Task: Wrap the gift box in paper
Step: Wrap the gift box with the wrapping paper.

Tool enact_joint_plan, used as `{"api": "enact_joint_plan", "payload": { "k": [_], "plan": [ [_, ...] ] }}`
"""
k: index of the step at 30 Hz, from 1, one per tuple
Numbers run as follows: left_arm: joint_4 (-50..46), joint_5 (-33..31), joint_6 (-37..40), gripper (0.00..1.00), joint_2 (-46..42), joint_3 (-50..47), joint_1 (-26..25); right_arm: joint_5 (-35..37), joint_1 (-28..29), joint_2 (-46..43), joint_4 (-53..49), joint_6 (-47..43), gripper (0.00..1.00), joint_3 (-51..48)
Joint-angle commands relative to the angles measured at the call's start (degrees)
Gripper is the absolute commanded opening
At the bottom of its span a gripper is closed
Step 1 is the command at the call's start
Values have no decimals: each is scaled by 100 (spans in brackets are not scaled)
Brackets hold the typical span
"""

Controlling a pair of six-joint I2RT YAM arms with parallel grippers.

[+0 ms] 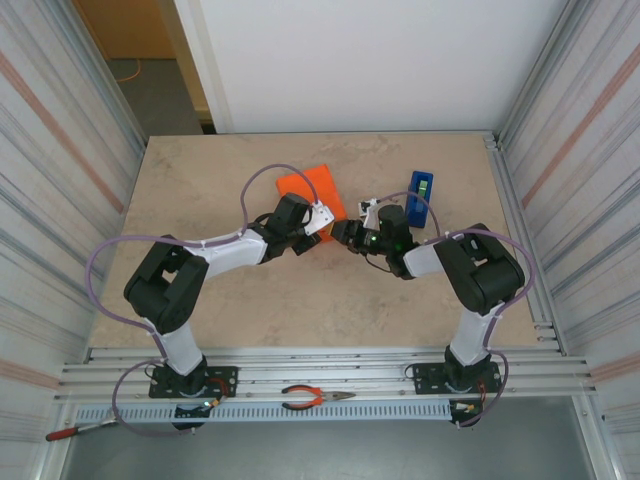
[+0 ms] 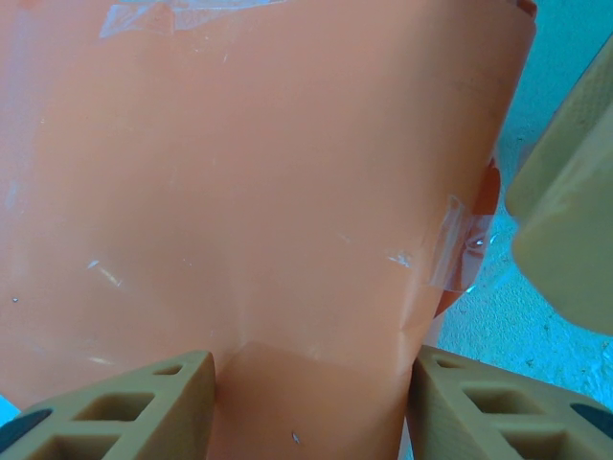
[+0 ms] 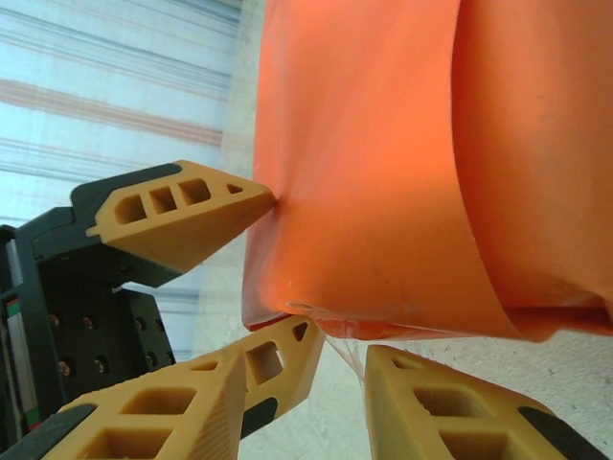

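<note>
Found box just beyond the two wrists, set at a slant in the top view, fully skinned in paper. Noted clear tape on one seam.

Found left gripper about half closed and clamped on box through the paper, fingers pressed to opposite faces. Confirmed in the right wrist view: one left finger touching the side face.

Found right gripper part open, with nothing solid between the jaws. Noted a thin clear strand in the gap; unable to tell whether caught or merely hanging.

Key relation: loose lower edge of paper directly ahead of the right jaws, just above the tips. Near tip touching or almost touching that edge; unable to tell which. Edge running from one tip toward the other, in line with the closing direction, so judged poorly set for a pinch. Box body above and beyond the edge, none of it inside the right jaws.

Judged right arm free and nearer to the loose edge, left arm occupied as holder. Judged next move to call for a press of flap against box, or a turn of the right wrist before any pinch.

Noted dispenser just right of the right gripper, apart from box.

Risks: creased or torn paper under a skewed pinch; slip of box in the left hold.
</note>
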Motion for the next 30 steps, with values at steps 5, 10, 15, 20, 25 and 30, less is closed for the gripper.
{"api": "enact_joint_plan", "payload": {
  "k": [5,10,15,20,25,30],
  "plan": [
    [-337,97,-156,53,107,98,30,-91,55,160,53,104,37,93],
    [-338,98,-156,53,104,102,30,-94,55,219,69,131,38,112],
    [-347,102,-154,53,108,112,30,-74,60,278,108,157,38,112],
    [-347,111,-167,53,110,115,30,-79,63,300,133,166,40,99],
    [-342,115,-163,53,112,115,30,-74,62,270,143,166,42,77],
    [-343,114,-167,53,113,109,30,-57,56,217,156,166,43,52]
  ]
}}
